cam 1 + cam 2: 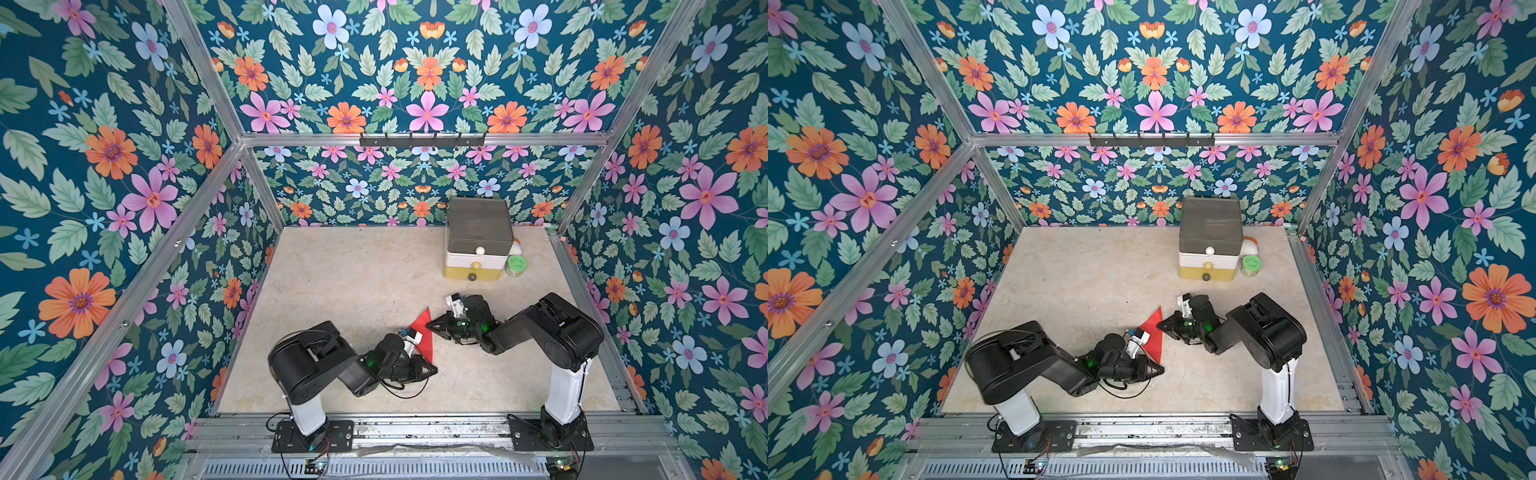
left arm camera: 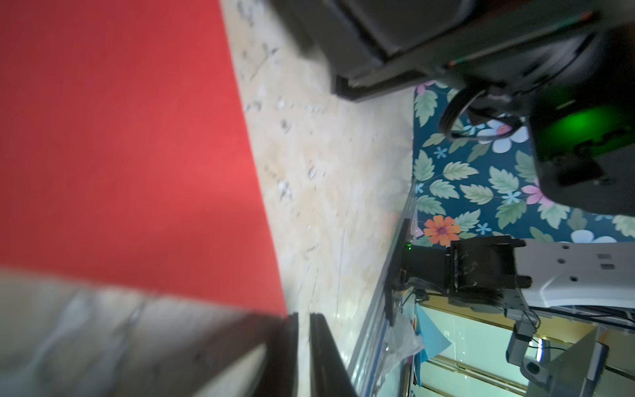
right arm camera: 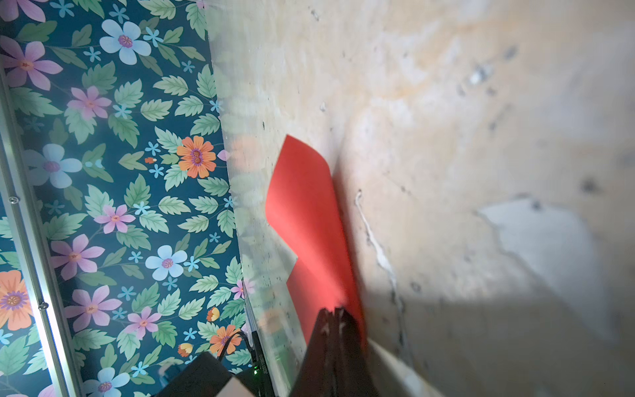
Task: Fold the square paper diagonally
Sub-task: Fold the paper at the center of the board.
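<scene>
Red square paper; green jar lid, lettering illegible.

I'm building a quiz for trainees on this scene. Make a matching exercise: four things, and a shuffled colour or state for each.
Things:
1. square paper
2. right gripper
3. jar
4. drawer unit

Descriptions:
A. green lid
B. shut on the paper's edge
C. red, one part curled up
D. three stacked tiers with knobs

Pairs: 1-C, 2-B, 3-A, 4-D.
</scene>
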You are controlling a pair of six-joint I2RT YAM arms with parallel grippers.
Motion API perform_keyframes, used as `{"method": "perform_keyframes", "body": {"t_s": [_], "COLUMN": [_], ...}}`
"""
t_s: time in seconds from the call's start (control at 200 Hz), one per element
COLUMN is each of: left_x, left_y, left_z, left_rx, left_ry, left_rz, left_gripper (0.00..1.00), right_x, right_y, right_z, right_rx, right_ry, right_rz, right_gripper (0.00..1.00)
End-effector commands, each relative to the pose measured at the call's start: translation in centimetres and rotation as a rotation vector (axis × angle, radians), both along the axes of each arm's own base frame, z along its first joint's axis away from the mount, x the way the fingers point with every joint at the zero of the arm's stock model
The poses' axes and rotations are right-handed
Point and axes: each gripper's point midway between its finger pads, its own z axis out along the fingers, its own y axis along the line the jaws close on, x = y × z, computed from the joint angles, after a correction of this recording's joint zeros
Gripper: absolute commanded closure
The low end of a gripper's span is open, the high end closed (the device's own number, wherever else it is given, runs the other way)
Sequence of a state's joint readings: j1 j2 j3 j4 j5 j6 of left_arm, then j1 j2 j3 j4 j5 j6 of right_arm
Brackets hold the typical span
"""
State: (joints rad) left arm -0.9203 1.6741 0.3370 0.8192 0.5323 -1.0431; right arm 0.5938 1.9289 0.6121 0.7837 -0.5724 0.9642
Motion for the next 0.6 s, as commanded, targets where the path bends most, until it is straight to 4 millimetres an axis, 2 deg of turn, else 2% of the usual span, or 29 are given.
{"method": "perform_keyframes", "body": {"t_s": [0.0, 0.04, 0.08, 0.135, 0.185, 0.33, 0.595], "left_x": [2.0, 3.3, 4.5, 5.7, 6.3, 6.7, 6.6], "left_y": [1.4, 1.3, 1.5, 1.8, 1.9, 1.1, -0.1], "left_z": [0.9, 2.5, 3.1, 2.9, 1.8, -0.5, -0.7], "left_rx": [0.165, 0.171, 0.201, 0.261, 0.308, 0.33, 0.274], "left_ry": [-0.05, -0.109, -0.152, -0.174, -0.164, -0.121, -0.11], "left_rz": [0.073, 0.109, 0.144, 0.174, 0.188, 0.189, 0.166], "left_gripper": [0.85, 0.88, 0.92, 1.0, 1.0, 1.0, 1.0], "right_x": [-2.2, -2.2, -2.1, -2.1, -2.0, -2.0, -2.1], "right_y": [-3.1, -3.1, -3.1, -3.1, -3.1, -3.1, -3.2], "right_z": [-4.9, -4.9, -4.7, -4.8, -4.7, -4.8, -5.0], "right_rx": [-0.201, -0.204, -0.204, -0.206, -0.207, -0.209, -0.215], "right_ry": [0.154, 0.154, 0.151, 0.152, 0.15, 0.151, 0.153], "right_rz": [-0.046, -0.046, -0.047, -0.044, -0.046, -0.045, -0.042], "right_gripper": [1.0, 1.0, 1.0, 1.0, 1.0, 1.0, 1.0]}}
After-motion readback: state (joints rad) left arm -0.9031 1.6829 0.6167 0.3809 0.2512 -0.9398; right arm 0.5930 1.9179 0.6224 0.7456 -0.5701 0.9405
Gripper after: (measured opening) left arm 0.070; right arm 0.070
